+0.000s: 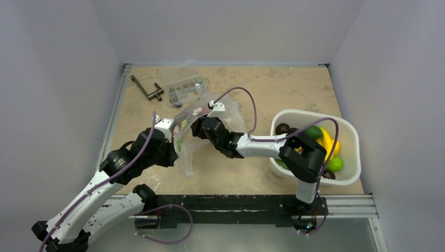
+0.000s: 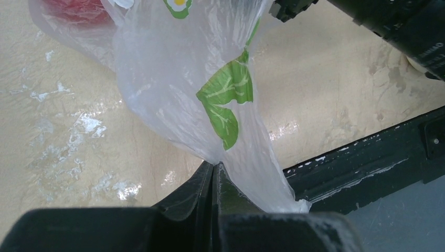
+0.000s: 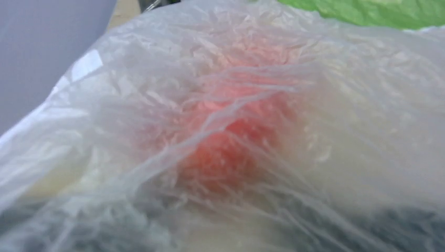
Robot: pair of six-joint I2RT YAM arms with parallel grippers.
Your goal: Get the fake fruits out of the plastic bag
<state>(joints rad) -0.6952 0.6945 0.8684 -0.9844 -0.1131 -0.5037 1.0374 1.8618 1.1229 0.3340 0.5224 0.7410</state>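
The plastic bag [image 1: 195, 123], clear with green leaf and flower prints, hangs crumpled between the two arms above the table. My left gripper [image 2: 214, 167] is shut on a lower fold of the bag [image 2: 183, 89] and shows in the top view [image 1: 173, 140]. A red round fruit [image 2: 73, 9] lies inside the bag at its far end. My right gripper [image 1: 203, 126] is pushed against or into the bag. In the right wrist view crinkled film [image 3: 315, 121] covers everything, with the red fruit [image 3: 225, 142] showing through it. The right fingers are hidden.
A white basket [image 1: 352, 137] at the right holds a dark purple piece [image 1: 283, 128], green fruits [image 1: 314, 132] and a yellow banana [image 1: 330, 143]. A clear compartment box [image 1: 183, 84] and a black tool [image 1: 148, 90] lie at the back left. The black rail [image 1: 236, 203] runs along the near edge.
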